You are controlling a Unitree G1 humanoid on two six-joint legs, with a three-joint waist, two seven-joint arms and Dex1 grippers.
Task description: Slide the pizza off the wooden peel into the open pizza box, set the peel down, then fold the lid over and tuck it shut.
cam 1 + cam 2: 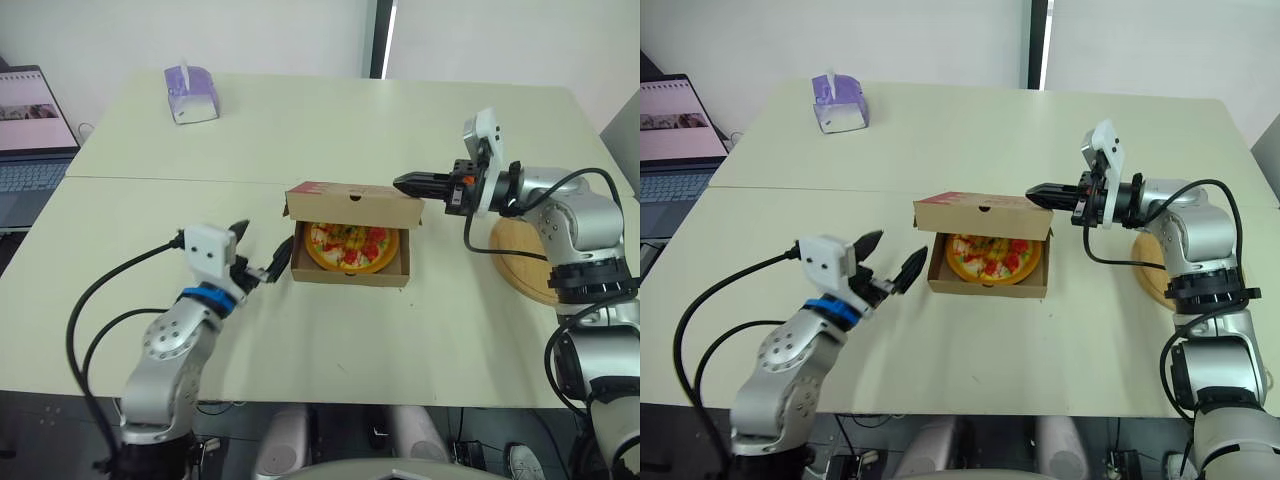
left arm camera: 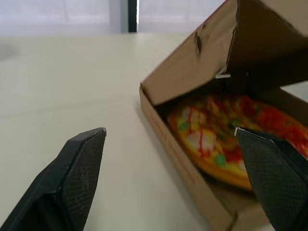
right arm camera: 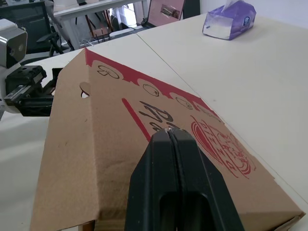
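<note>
Seen from the head, the pizza box sits mid-table with the pizza inside and its lid tilted half over. The left gripper hangs at the box's 9 o'clock, jaws apart. The right gripper points in from 2 o'clock, tips at the lid's edge. The peel lies at 3 o'clock.

The left wrist view has both fingers spread wide, framing the box's open corner.

In the right wrist view the fingers are pressed together over the lid's printed top.
</note>
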